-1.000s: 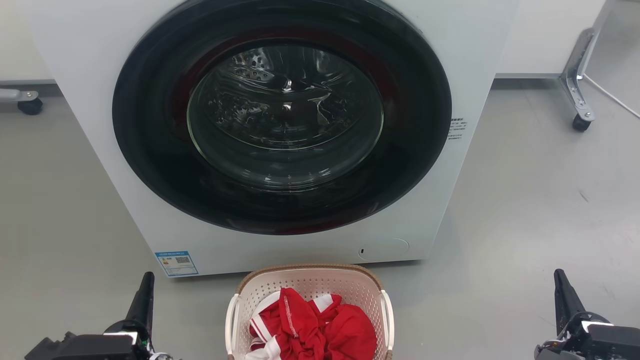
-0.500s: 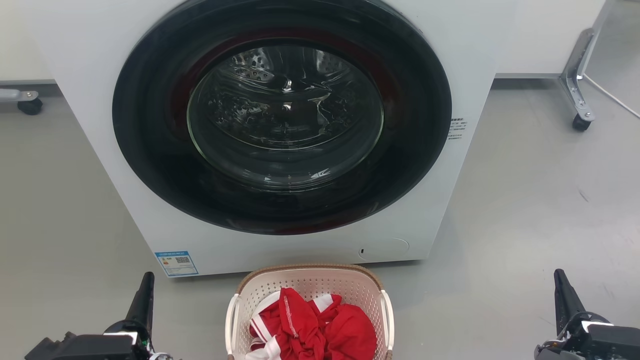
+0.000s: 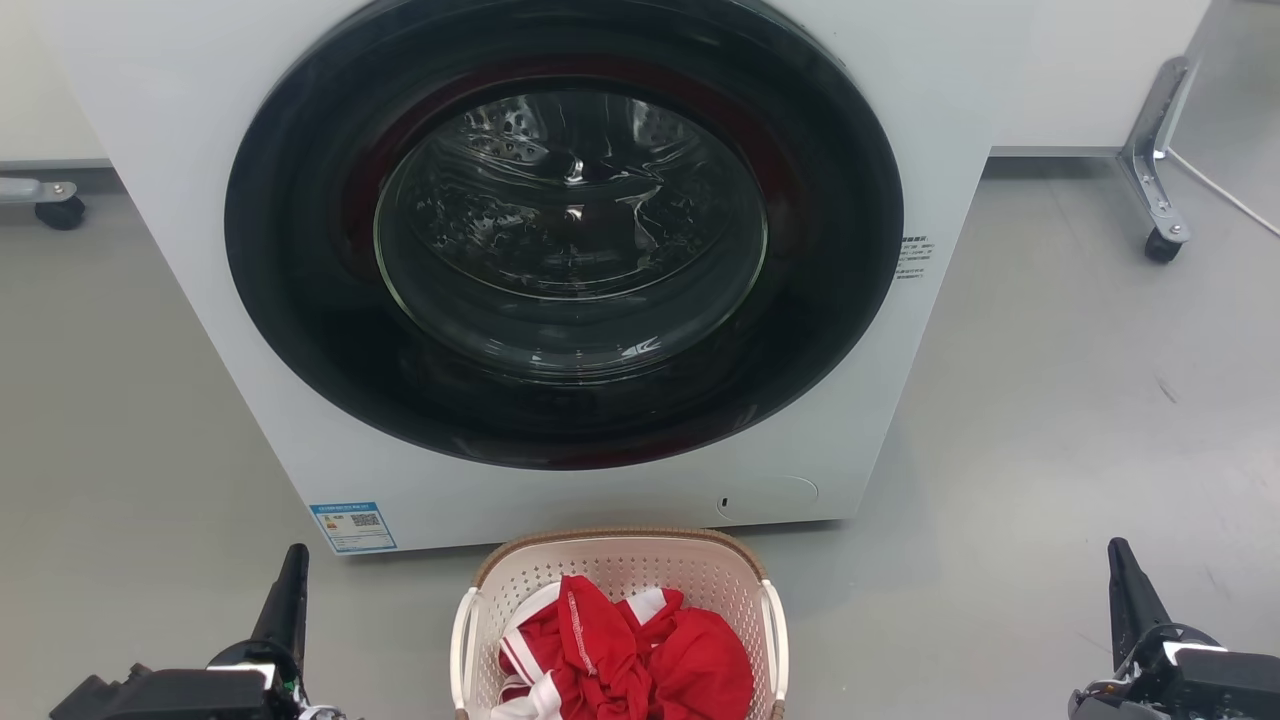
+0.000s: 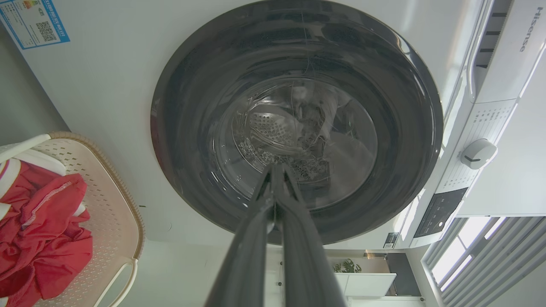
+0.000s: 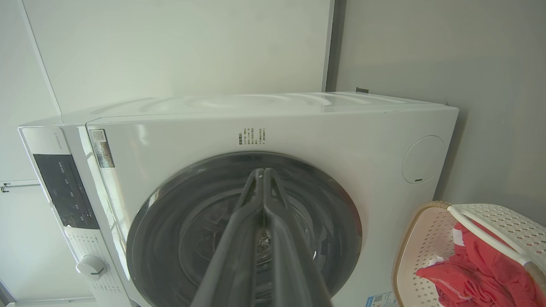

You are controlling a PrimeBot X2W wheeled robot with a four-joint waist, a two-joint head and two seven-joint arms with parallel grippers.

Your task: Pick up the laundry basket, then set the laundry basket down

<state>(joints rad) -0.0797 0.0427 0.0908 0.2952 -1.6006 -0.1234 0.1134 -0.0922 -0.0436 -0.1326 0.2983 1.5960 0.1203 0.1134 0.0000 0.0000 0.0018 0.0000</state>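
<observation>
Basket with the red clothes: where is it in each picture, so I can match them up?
Head view: the basket is at the bottom middle, just in front of the washer.
Left wrist view: the basket is at the lower left edge, partly cut off.
Right wrist view: the basket is in the lower right corner, partly cut off.
Shared landmark: the washer's round dark door, which is in all three views.

White washing machine (image 3: 560,250), red clothes (image 3: 625,650)
</observation>
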